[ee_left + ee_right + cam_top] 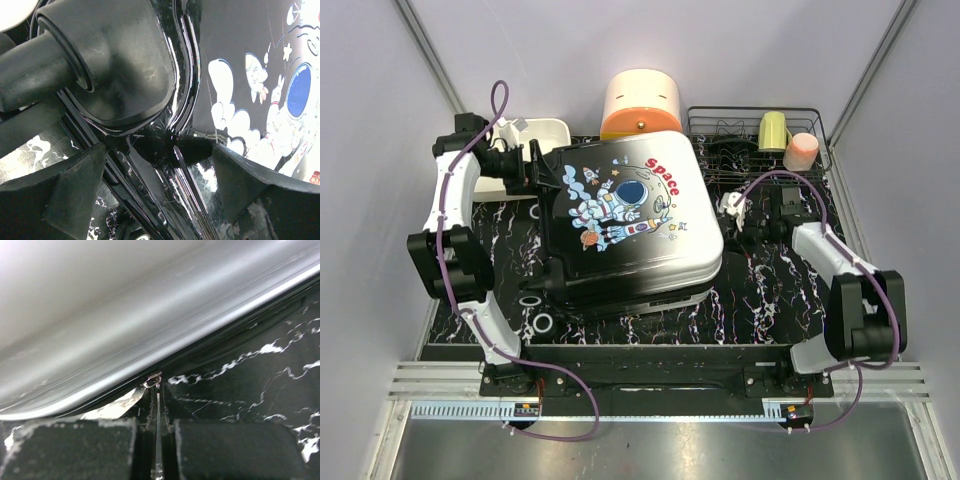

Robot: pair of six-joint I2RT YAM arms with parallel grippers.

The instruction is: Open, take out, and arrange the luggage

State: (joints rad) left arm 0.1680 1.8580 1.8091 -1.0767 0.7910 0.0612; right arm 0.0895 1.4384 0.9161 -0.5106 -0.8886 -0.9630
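The luggage (630, 215) lies flat and closed in the middle of the black marbled mat, its astronaut and red "Space" side facing up. My left gripper (532, 172) is at its back left corner. In the left wrist view it (160, 150) is open, with both fingers spread either side of the glossy black shell edge (182, 100), below a black wheel housing (120, 65). My right gripper (728, 222) is at the case's right side. In the right wrist view it (156, 422) is shut on the thin metal zipper pull (152, 381), just under the silver shell (125, 315).
A white tray (545, 135) stands at the back left and a cream-and-orange cylindrical box (640, 100) behind the case. A wire rack (740, 125) at the back right holds a yellow-green cup (772, 130) and a pink cup (801, 150). Two white rings (535, 312) lie front left.
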